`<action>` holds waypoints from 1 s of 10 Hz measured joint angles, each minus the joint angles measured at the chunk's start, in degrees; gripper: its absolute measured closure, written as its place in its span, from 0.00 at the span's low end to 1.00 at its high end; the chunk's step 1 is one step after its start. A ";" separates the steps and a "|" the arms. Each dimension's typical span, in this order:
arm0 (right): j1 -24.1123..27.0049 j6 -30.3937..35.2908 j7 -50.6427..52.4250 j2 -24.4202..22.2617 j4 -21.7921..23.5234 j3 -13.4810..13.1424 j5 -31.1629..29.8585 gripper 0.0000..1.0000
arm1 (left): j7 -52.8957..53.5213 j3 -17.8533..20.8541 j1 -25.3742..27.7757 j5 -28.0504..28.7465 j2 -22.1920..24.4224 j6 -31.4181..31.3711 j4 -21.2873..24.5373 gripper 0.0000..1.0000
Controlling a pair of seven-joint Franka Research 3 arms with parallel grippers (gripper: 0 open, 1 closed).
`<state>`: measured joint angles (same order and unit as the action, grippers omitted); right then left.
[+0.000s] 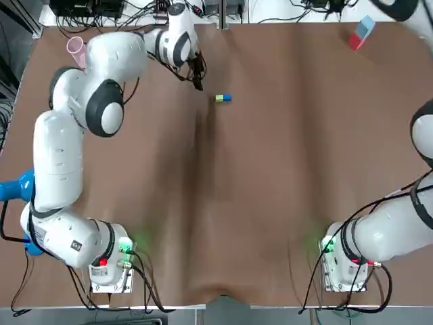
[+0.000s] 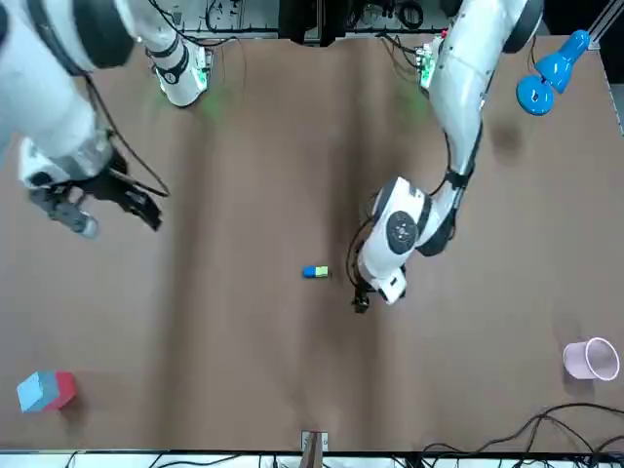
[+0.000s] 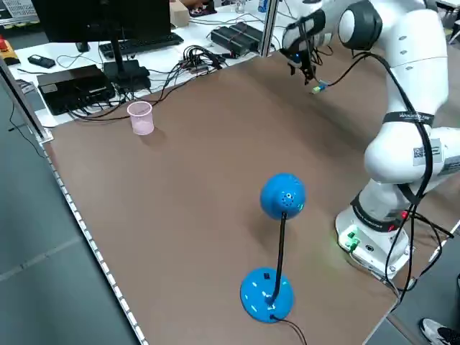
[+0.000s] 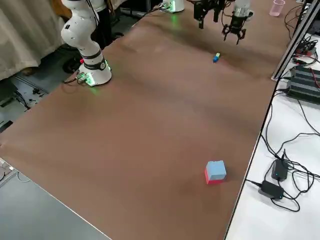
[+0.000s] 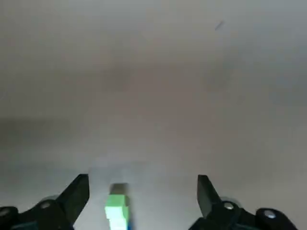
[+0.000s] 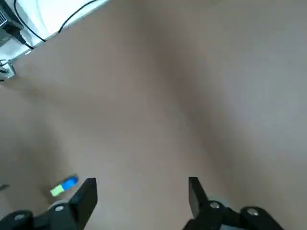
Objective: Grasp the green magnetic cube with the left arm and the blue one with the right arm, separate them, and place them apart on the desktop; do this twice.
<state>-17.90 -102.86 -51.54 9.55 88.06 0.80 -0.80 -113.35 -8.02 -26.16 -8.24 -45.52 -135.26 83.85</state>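
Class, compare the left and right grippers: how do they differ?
The left gripper sits close beside the joined cubes, at their green end; the right gripper hangs far off toward the robot's right. Seen from the left gripper the cubes look large; from the right gripper, small and distant. Both are open and empty.

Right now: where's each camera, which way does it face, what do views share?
Top: overhead, looking down; bases at bottom, left tool near cube pair.
Front: across table, facing robot; both arms, mirrored.
Left side: raised, diagonal; left arm, lamp.
Right side: raised, diagonal; right arm base, red-blue block.
Left wrist: tool open, pair close.
Right wrist: right tool open, pair farther.
All show the pair.
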 joint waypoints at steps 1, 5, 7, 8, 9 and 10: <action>-2.25 -2.26 -8.23 2.07 0.39 0.04 0.00 0.15 | -0.18 0.01 -0.89 -1.50 -0.59 -0.19 -0.15 0.04; -11.55 -10.55 -32.59 10.99 1.55 0.14 1.74 0.10 | -2.39 0.16 -3.60 -2.06 -2.04 -0.14 -0.35 0.07; -14.23 -16.20 -40.44 15.40 2.51 0.13 7.74 0.10 | -3.10 0.50 -3.60 -2.06 -2.37 -0.15 -0.48 0.11; -15.27 -19.14 -43.62 17.71 2.75 0.12 9.53 0.10 | -3.21 0.55 -3.60 -2.06 -2.57 -1.07 -0.52 0.11; -16.46 -22.26 -46.98 20.02 2.87 0.12 10.64 0.10 | -3.25 0.55 -3.76 -2.06 -3.12 -2.87 -0.52 0.11; -17.52 -25.28 -49.43 22.34 2.95 0.11 12.06 0.11 | -3.37 0.54 -4.19 -2.06 -3.89 -4.24 -0.53 0.11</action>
<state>-35.42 -128.14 -100.96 31.89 91.01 0.91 11.26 -116.72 -7.48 -30.35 -10.30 -49.42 -139.50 83.32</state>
